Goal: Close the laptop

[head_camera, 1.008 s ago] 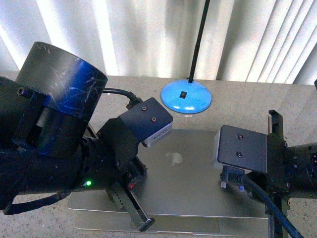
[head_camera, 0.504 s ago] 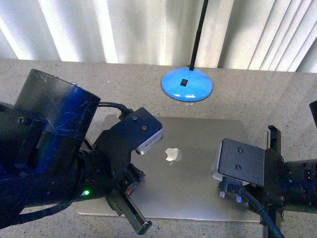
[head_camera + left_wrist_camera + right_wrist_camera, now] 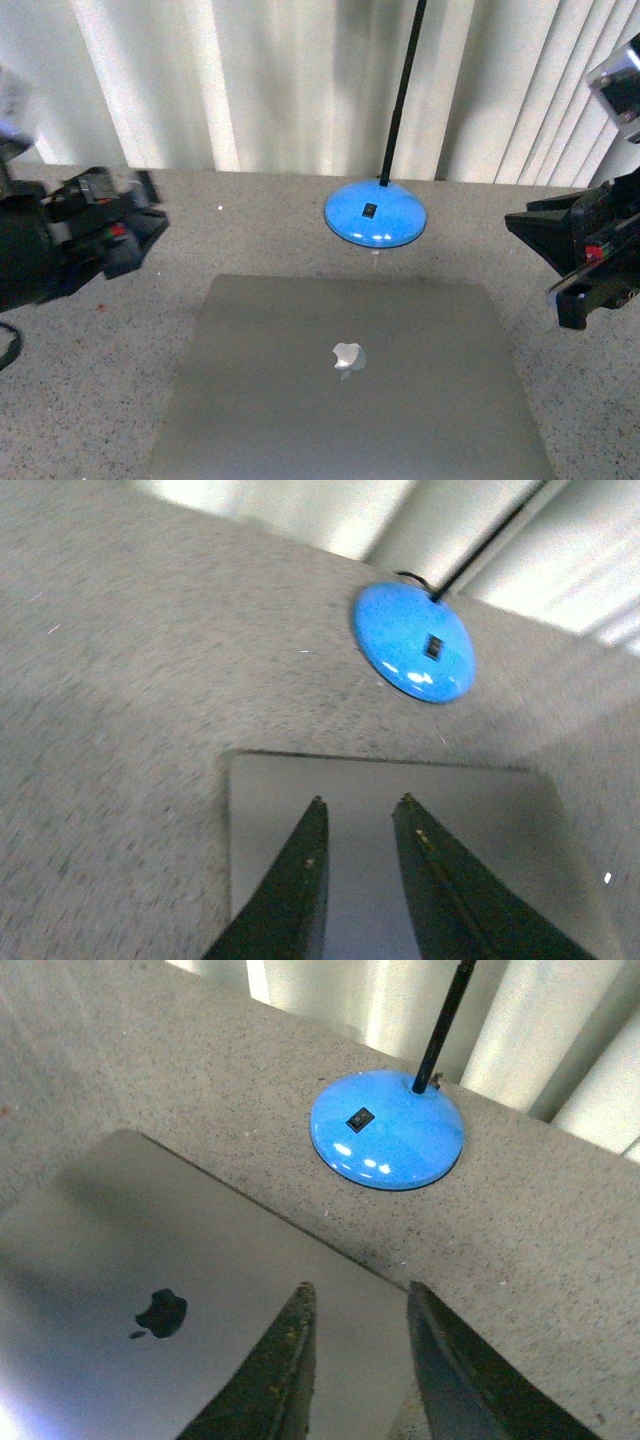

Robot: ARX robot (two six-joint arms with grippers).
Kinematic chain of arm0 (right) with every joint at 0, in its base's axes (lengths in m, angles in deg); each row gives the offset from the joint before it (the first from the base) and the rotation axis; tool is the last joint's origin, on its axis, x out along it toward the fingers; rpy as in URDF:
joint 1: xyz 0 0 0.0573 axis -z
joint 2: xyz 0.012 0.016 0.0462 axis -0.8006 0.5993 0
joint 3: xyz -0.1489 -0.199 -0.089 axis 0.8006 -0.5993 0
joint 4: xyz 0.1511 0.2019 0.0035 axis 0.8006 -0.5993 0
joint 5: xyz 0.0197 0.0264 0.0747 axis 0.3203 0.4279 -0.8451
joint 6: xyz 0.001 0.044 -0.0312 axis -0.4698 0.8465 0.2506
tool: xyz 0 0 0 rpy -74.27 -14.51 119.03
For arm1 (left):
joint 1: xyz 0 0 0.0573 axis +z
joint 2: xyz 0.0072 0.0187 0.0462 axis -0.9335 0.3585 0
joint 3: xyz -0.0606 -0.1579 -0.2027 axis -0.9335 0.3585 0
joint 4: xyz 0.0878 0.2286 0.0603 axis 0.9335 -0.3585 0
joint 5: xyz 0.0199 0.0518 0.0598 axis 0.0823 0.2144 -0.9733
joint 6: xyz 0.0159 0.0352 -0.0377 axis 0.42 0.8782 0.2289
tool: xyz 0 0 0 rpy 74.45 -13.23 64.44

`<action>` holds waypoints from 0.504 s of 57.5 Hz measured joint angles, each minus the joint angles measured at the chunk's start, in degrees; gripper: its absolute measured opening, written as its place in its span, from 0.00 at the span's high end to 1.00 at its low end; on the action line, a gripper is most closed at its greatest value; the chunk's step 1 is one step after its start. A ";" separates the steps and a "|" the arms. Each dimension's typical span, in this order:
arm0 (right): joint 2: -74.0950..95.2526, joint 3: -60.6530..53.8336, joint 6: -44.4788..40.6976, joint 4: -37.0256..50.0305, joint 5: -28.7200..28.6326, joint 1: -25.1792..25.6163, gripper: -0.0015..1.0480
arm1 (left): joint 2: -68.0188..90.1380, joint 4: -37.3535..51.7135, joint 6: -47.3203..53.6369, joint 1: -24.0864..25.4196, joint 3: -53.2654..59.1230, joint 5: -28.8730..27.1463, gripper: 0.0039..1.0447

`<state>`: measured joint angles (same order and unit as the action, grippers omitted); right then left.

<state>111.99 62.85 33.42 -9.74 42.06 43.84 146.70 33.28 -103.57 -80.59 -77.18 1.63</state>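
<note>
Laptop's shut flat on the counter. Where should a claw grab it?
Probably a side edge of the laptop, claw coming in low from that side: it's a thin flat slab, both sides look clear, and the lamp base crowds the far edge.

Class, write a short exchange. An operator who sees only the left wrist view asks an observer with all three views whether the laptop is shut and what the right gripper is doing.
Operator: I see a grey slab and a blue lamp base beyond my left gripper. Is the laptop shut?
Observer: Yes. The front view shows the laptop lying flat on the table, lid down, with its apple logo facing up.
Operator: What about the right gripper?
Observer: The right wrist view shows the right gripper open, with nothing between its fingers.
Operator: Is either gripper touching the lid?
Observer: No. In the front view both sit off to the sides, clear of the lid.
</note>
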 joint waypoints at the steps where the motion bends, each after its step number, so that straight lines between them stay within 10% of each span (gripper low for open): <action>1: -0.02 -0.04 0.66 0.00 0.00 0.04 0.67 | -0.22 -0.09 -1.29 0.11 0.17 -0.04 0.66; 21: 0.57 -0.96 7.23 1.16 1.64 -0.28 0.15 | -0.87 -0.33 -9.16 0.33 0.52 0.26 0.13; 29: 4.39 -12.68 10.14 37.59 28.74 -1.31 0.42 | 2.64 21.99 7.02 0.31 7.82 -13.46 0.33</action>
<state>116.38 50.17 43.56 27.85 70.80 42.53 149.34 55.27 -96.56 -80.28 -69.36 -11.83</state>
